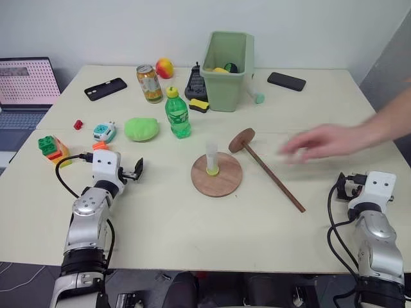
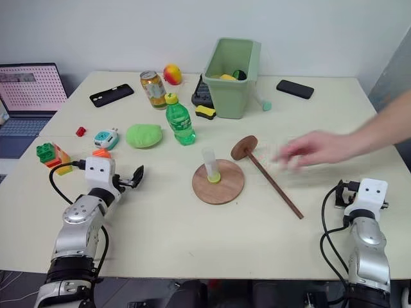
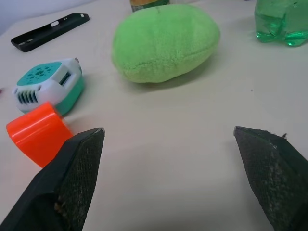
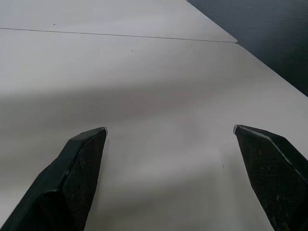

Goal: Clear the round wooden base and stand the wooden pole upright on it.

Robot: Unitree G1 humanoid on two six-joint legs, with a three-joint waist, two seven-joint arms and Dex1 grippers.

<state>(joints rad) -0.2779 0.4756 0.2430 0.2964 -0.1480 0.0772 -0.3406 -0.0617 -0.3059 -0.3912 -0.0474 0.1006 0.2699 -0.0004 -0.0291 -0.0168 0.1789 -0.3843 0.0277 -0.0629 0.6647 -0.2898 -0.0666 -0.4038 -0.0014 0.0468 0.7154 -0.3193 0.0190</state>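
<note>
A short clear tube (image 1: 212,158) with a yellow-green bottom stands on the round wooden base (image 1: 217,174) at the table's centre. The wooden pole (image 1: 270,174) lies flat at the base's three o'clock, its disc end nearest the base. A person's hand (image 1: 321,141) reaches in above the pole. The left gripper (image 3: 178,159) is spread wide, empty, near a green plush (image 3: 166,41) and an orange block (image 3: 36,136). The right gripper (image 4: 175,163) is also spread, over bare table (image 4: 144,72).

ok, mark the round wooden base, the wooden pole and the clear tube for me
round wooden base (image 1: 226,183): left eye view, bare disc surface right of the tube.
wooden pole (image 1: 273,178): left eye view, middle of the rod.
clear tube (image 1: 212,156): left eye view, clear wall above its yellow-green bottom.
</note>
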